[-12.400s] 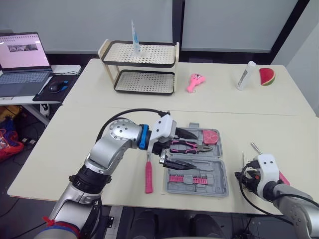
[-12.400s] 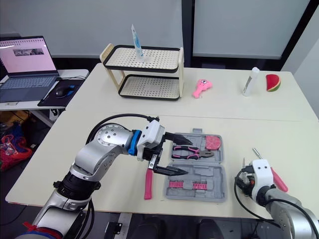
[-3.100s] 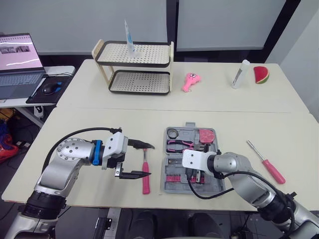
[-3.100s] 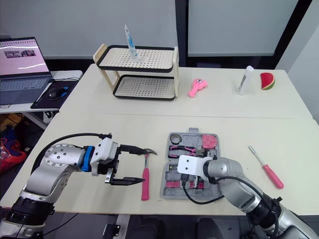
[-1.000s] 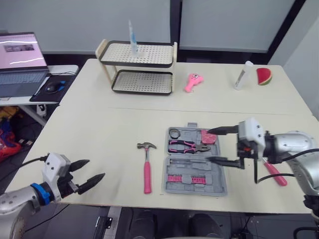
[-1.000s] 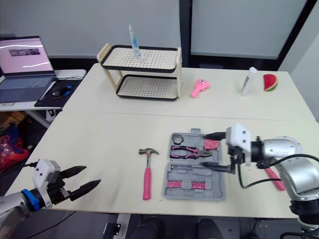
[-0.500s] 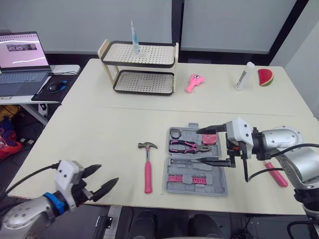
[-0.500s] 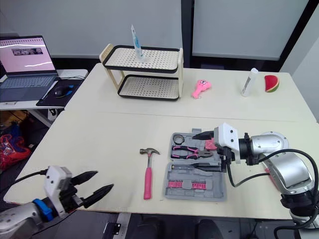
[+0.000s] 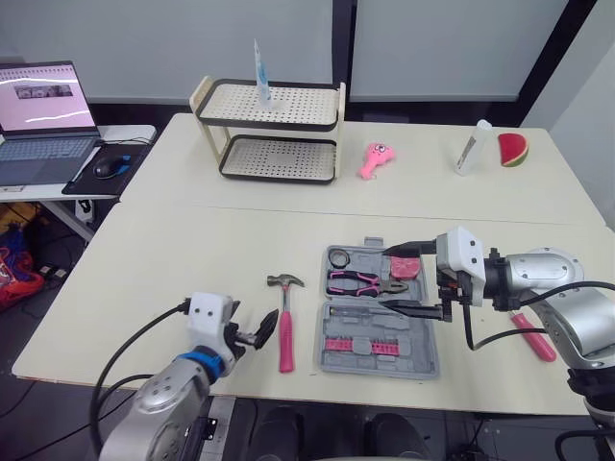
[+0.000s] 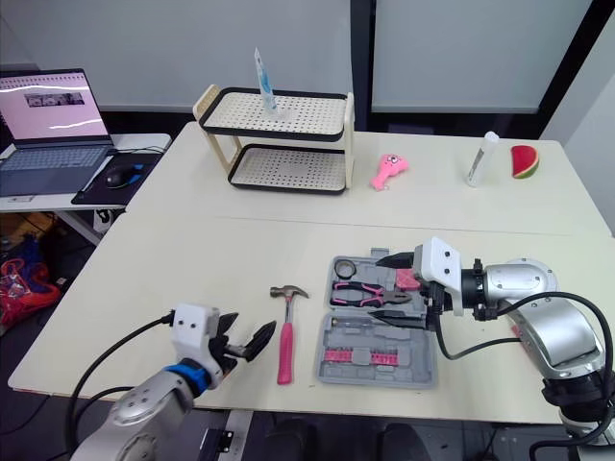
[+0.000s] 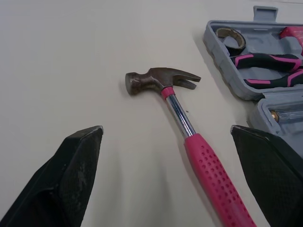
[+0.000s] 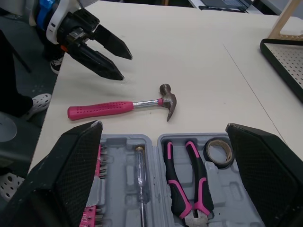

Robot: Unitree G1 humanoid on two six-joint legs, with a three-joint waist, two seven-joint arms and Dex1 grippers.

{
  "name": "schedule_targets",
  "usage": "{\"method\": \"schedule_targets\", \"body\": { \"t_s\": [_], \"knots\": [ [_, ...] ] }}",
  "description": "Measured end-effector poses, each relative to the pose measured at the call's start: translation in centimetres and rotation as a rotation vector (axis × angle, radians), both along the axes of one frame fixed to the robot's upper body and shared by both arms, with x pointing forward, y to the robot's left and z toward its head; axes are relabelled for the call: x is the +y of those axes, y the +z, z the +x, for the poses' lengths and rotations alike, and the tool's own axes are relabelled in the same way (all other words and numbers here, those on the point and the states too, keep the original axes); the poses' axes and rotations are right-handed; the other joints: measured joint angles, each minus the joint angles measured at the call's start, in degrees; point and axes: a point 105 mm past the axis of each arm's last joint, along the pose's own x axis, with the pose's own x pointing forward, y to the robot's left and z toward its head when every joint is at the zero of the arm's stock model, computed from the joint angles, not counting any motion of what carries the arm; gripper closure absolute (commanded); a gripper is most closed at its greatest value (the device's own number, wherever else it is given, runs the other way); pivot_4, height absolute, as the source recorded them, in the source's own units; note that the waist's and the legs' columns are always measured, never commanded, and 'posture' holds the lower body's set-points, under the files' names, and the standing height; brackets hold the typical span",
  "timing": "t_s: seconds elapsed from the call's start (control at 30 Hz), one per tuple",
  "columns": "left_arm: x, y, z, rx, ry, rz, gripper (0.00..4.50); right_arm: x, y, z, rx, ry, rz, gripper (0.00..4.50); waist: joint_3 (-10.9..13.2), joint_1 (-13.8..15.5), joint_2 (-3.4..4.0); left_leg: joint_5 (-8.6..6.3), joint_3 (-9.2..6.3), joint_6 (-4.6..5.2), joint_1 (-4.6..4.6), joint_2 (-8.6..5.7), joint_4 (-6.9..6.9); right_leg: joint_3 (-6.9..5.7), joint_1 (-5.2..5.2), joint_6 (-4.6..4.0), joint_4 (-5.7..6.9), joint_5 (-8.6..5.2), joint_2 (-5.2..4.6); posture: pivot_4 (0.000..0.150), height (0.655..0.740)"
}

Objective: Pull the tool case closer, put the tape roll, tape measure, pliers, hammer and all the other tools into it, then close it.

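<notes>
So it's a big beige table point(image 9: 192, 250) with a seam across the middle. On the near half there's the open grey case point(image 9: 428, 357), a pink-handled hammer point(image 9: 283, 327) just left of it and a pink screwdriver point(image 9: 538, 342) off to the right. The far half has a two-tier rack point(image 9: 269, 123), a pink toy point(image 9: 373, 159), a white tube point(image 9: 469, 147) and a watermelon slice point(image 9: 513, 150).

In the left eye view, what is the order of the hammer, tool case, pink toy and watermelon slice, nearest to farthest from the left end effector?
From the left end effector:
1. hammer, right beside it.
2. tool case, further to the right.
3. pink toy, on the far table.
4. watermelon slice, far table, right end.
</notes>
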Motion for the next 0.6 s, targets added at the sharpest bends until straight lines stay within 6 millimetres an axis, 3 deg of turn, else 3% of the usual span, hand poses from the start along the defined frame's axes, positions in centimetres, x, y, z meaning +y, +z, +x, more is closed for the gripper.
{"method": "schedule_targets", "body": {
  "t_s": [0.3,0.6],
  "knots": [
    [-2.6,-2.8,1.9,0.068,-0.018,0.043,0.0,-0.2,-0.1,0.3,-0.009,-0.02,-0.001,0.05,0.0,0.02,-0.01,0.08,0.04,-0.14,-0.01,-0.02,0.0,0.0,0.0,0.0,-0.02,0.0,0.0,0.15,0.74],
    [-3.4,-3.1,3.9,0.074,0.014,0.075,0.0,-0.4,-0.2,0.7,-0.018,-0.049,-0.01,0.05,0.01,-0.01,-0.02,0.08,0.05,-0.15,-0.02,-0.02,0.0,0.01,-0.01,0.0,-0.03,0.0,-0.01,0.15,0.74]
  ]
}}
